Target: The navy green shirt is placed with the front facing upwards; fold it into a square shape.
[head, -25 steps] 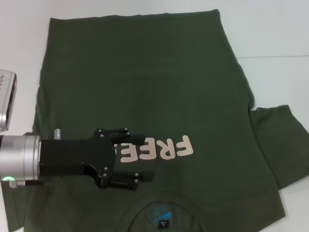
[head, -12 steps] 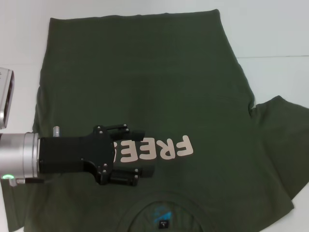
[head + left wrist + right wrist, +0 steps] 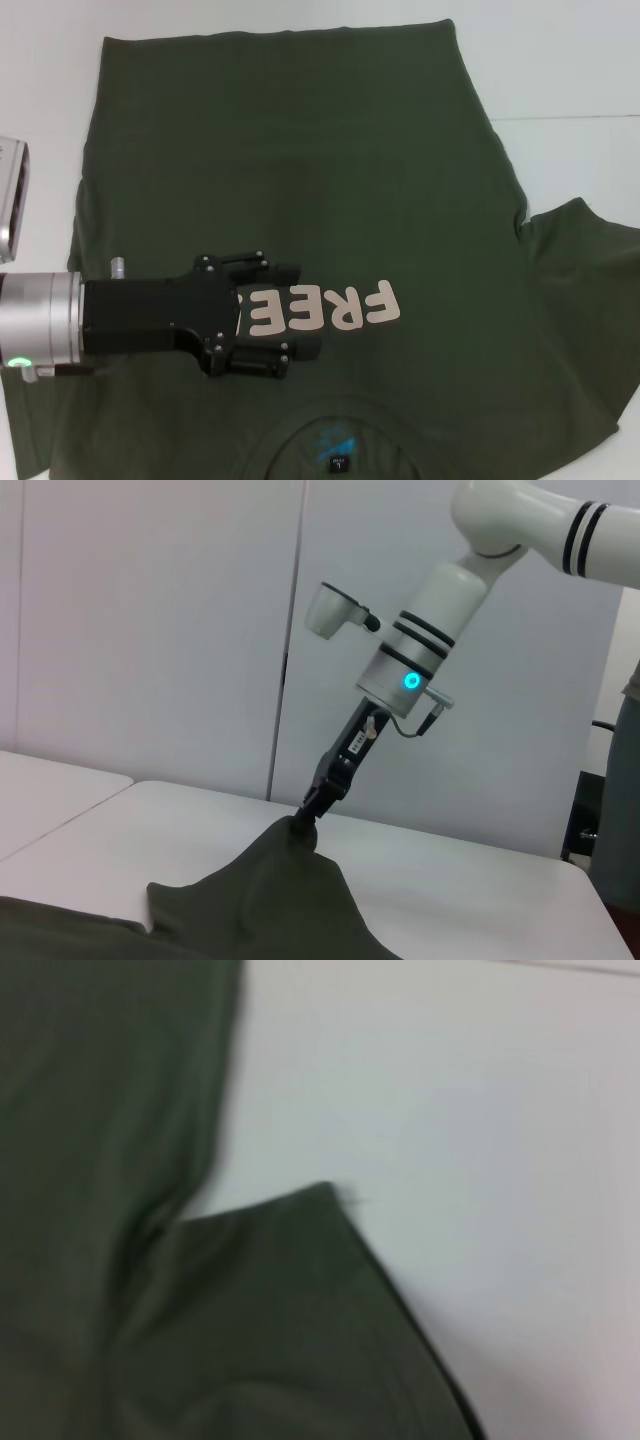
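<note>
Navy green shirt (image 3: 320, 180) covers most of the white table (image 3: 570, 80) in the head view, lying flat and front up, with its hem toward 12 o'clock and its round collar (image 3: 335, 432) at 6 o'clock. Pale pinkish lettering (image 3: 325, 308) across the chest reads "FREE", seen upside down from the head camera; its left end is hidden behind the left gripper. A small black neck label (image 3: 341, 464) sits inside the collar, its print too small to read, with a faint blue-green mark just above it. The sleeve (image 3: 590, 260) at 3 o'clock is lifted off the table at its outer end.

Left gripper (image 3: 290, 312) reaches in from 9 o'clock on a silver and black wrist, low over the chest. Its two fingers (image 3: 268, 268) stand apart with a gap between them and have hold of nothing.

Part of a grey device (image 3: 12, 200) shows at the table's 9 o'clock edge.

Only the left wrist view shows the right arm: white, with black bands and a glowing blue ring, coming down to the right gripper (image 3: 305, 812), whose narrow black tip meets a raised peak of the shirt cloth (image 3: 270, 880). Whether its fingers pinch that cloth I cannot tell. The right wrist view shows the sleeve and the side of the shirt's body.
</note>
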